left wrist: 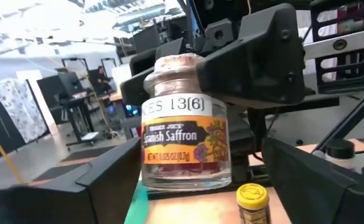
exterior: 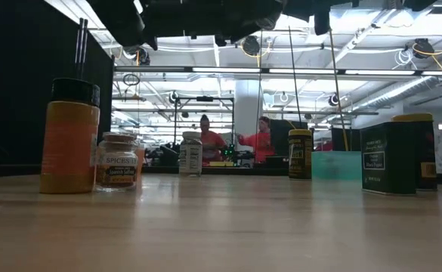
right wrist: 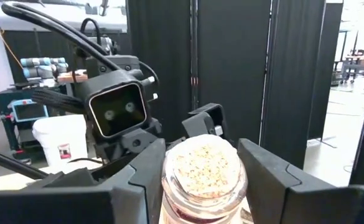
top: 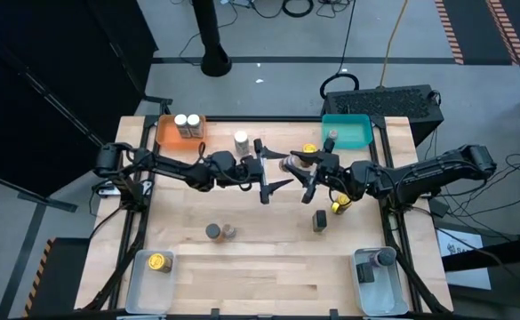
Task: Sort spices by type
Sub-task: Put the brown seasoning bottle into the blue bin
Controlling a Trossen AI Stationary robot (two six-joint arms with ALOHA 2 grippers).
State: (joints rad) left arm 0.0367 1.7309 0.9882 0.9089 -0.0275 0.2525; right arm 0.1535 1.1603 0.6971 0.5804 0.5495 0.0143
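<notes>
The right gripper (right wrist: 200,180) is clamping a saffron jar (left wrist: 185,140) by its neck above mid-table, jar standing upright, cork top facing up. The left gripper (top: 273,173) is gaping open around it, facing the right. A yellow-lidded jar (left wrist: 252,202) is sitting beneath.

So the wooden table (top: 268,258) has four trays at its corners: an orange tray (top: 169,135) and a teal tray (top: 353,132) at the far edge, plus two clear trays, one near the left corner (top: 140,283) and one near the right (top: 386,286). A black box (top: 393,100) sits on the floor behind the table. Two people in red tops (exterior: 260,142) are way off in the room behind.
</notes>
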